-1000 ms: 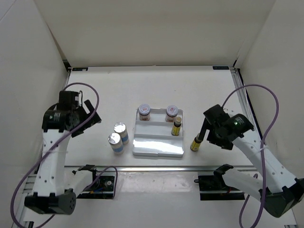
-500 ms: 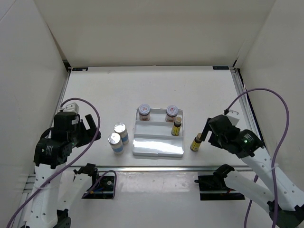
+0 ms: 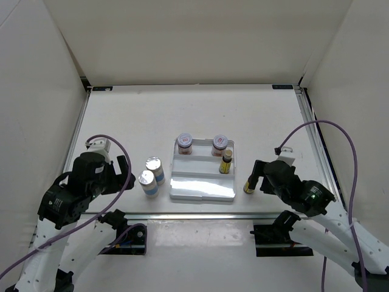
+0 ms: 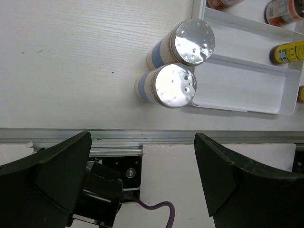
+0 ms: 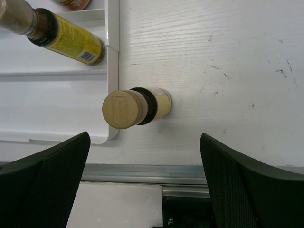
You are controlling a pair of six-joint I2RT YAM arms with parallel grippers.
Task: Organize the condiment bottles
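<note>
The slim yellow bottle with a tan cap on a dark neck stands upright on the white bench, outside the white ridged tray and just beside its right wall. Its twin yellow bottle is already in the tray's middle row. The two squat brownish jars with red-marked white lids fill the far row. The two silver-topped white-and-blue cylinders wait close together on the bench, left of the tray.

I judge the sorting half done. My right pincer hangs over the loose yellow bottle, fingers wide apart and empty. My left pincer is the same to the left of the cylinders. Next I should drop the right pincer around that bottle below its cap, close gently, and lift it clear over the wall to set it beside its twin.
</note>
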